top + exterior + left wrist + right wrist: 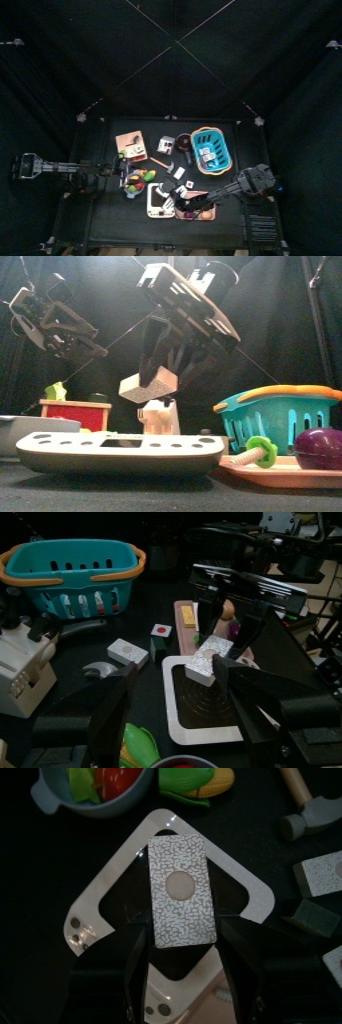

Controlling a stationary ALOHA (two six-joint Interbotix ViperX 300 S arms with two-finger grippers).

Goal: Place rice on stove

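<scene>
The right arm's fingers (181, 948) are clamped on a speckled rice packet (178, 890), holding it up in the air directly over the white stove (114, 898), while the left arm's fingers (174, 697) hang wide apart nearby.

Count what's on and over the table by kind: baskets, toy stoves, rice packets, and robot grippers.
Baskets: 1, teal basket
Toy stoves: 1, white stove
Rice packets: 2, one held by the right gripper, one lying on the table
Robot grippers: 2, including the left gripper
Total: 6
</scene>
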